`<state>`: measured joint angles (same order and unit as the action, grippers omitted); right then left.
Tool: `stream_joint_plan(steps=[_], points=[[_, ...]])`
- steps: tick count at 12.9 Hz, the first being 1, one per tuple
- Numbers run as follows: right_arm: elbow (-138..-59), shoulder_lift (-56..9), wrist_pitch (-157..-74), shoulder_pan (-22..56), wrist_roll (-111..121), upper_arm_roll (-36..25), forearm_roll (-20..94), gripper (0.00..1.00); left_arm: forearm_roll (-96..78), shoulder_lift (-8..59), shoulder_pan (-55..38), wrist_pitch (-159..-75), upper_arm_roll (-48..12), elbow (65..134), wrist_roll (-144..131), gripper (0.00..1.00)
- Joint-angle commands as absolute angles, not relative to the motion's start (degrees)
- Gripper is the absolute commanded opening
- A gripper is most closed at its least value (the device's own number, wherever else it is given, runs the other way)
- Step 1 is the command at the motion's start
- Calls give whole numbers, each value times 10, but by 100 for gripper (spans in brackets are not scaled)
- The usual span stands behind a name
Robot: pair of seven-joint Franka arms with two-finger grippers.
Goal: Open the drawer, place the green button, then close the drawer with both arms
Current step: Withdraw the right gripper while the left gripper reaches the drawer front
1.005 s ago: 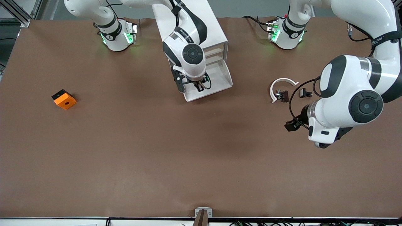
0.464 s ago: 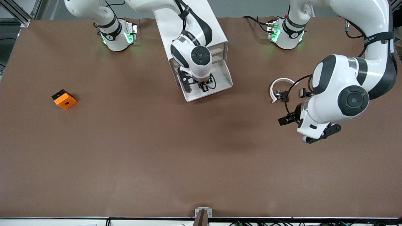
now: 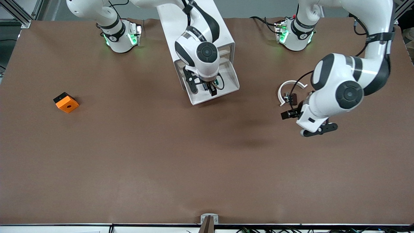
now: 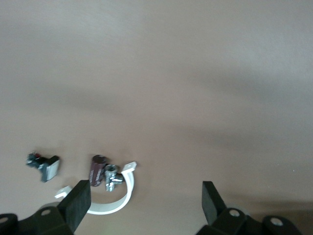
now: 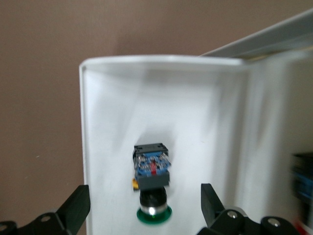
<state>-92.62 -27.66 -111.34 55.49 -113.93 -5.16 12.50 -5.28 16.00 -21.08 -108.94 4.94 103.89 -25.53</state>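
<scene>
The lowest drawer [image 3: 230, 81] of the white cabinet [image 3: 168, 22] stands pulled out toward the front camera. In the right wrist view the button [image 5: 152, 183] lies on its side on the white drawer floor [image 5: 112, 122], green cap toward the camera. My right gripper [image 3: 210, 89] hangs over the drawer, open [image 5: 144, 205], with a finger [image 5: 78, 204] on each side of the button and not touching it. My left gripper [image 3: 288, 114] is open and empty [image 4: 146, 200] over bare table beside a white ring clip [image 4: 117, 200].
The white ring clip [image 3: 288, 87] with a small black and brown part [image 3: 291, 98] lies toward the left arm's end of the table. Another small clip part [image 4: 44, 164] lies beside them. An orange block [image 3: 66, 102] with a hole sits toward the right arm's end.
My left arm has swung toward the cabinet and away from the front camera, and now covers one clip part. My right gripper shifted slightly over the drawer.
</scene>
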Motion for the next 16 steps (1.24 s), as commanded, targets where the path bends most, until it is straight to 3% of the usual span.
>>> stream_joint_plan(steps=[1,3,8,12,16], points=[[-849,-244,-971,513,-1130,-51,134,100,-41,142,-214,-1134,26,1087,-253,100],[-816,-202,-885,480,-1071,-52,137,100,-44,158,-215,-1157,-2,1094,-281,100],[-834,-54,-741,350,-807,-53,133,100,-51,224,-229,-1254,-60,1091,-375,100],[-966,83,-739,172,-443,-53,120,100,-53,286,-292,-1282,-67,1062,-487,100],[-991,104,-750,70,-217,-53,56,100,-68,310,-341,-1285,-68,1044,-540,100]])
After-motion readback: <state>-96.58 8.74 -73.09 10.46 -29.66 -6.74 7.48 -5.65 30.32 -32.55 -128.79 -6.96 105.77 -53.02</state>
